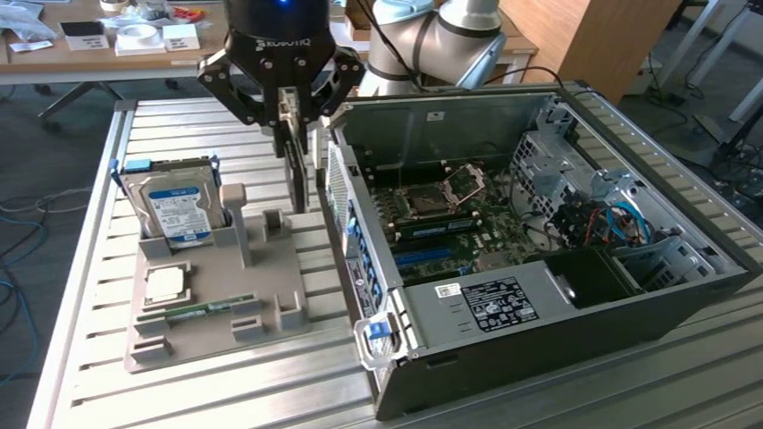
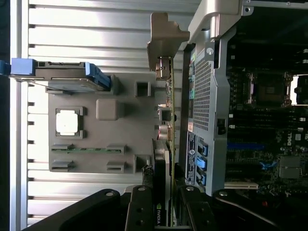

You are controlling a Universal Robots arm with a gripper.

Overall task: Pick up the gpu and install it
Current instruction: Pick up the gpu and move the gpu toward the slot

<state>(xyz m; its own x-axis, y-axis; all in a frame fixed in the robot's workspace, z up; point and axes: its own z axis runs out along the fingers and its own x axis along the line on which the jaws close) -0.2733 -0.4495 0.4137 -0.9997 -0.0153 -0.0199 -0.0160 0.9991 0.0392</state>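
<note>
The gpu (image 1: 293, 170) hangs edge-on and upright between the grey holder tray (image 1: 277, 290) and the open computer case (image 1: 560, 295). My gripper (image 1: 286, 109) is shut on its upper end. In the wrist view the gpu (image 2: 168, 103) appears as a thin green strip running away from my gripper (image 2: 162, 195), with its pale metal bracket (image 2: 165, 36) at the far end. The card's lower end is well above the level of the tray's slots; it is not touching them. The case's side wall (image 2: 204, 96) stands right beside the card.
The tray also holds a silver hard drive (image 1: 177, 213) in a blue carrier, a square processor chip (image 1: 164, 284) and a narrow green memory stick (image 1: 210, 309). Inside the case lies the motherboard (image 1: 459, 219). Everything sits on a slatted metal table (image 1: 84, 268).
</note>
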